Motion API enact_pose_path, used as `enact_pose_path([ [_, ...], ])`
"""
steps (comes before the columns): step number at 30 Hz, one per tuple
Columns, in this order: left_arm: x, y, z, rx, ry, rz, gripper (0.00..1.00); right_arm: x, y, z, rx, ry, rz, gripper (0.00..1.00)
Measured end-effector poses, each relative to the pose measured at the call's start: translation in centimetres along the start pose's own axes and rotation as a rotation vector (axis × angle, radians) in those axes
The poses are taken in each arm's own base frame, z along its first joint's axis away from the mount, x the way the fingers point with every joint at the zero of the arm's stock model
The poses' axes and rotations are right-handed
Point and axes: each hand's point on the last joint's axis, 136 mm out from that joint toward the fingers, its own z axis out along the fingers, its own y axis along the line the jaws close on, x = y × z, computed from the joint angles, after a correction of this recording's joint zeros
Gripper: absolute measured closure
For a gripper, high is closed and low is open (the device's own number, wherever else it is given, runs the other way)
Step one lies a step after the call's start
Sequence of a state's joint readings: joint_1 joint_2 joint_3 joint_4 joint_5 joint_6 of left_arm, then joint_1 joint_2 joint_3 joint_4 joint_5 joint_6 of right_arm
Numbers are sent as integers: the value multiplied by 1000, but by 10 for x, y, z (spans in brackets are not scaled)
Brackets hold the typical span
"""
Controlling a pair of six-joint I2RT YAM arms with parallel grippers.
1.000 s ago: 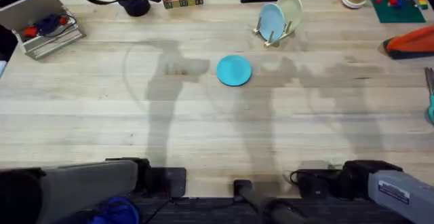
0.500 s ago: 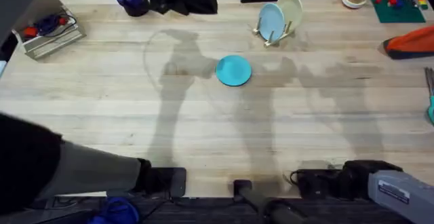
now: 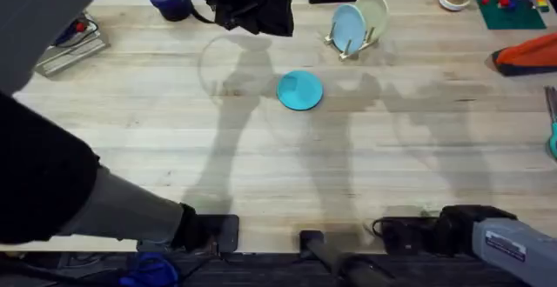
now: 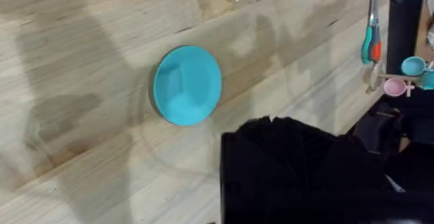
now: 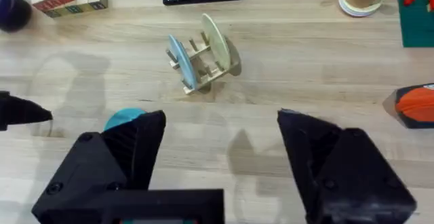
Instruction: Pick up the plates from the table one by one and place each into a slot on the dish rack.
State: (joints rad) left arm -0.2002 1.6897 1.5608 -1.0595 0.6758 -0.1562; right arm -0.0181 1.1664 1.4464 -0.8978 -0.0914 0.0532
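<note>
Turquoise plate flat on bench, just below-right of left end effector, not touching. Left finger state: closed. Right end effector spread wide, holding nothing. Ahead of it, dish rack, carrying light-blue plate and cream plate.

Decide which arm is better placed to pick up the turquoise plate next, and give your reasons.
Left, probably. The left gripper is stretched out over the table near the turquoise plate, which its wrist view shows close below. The right gripper, jaws open, looks on from farther back.
</note>
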Motion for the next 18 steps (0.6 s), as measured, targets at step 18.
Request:
enact_pose_path([
  [18, 6, 16, 13, -38, 53, -44, 958, 0, 0, 0, 0, 0, 0, 8],
])
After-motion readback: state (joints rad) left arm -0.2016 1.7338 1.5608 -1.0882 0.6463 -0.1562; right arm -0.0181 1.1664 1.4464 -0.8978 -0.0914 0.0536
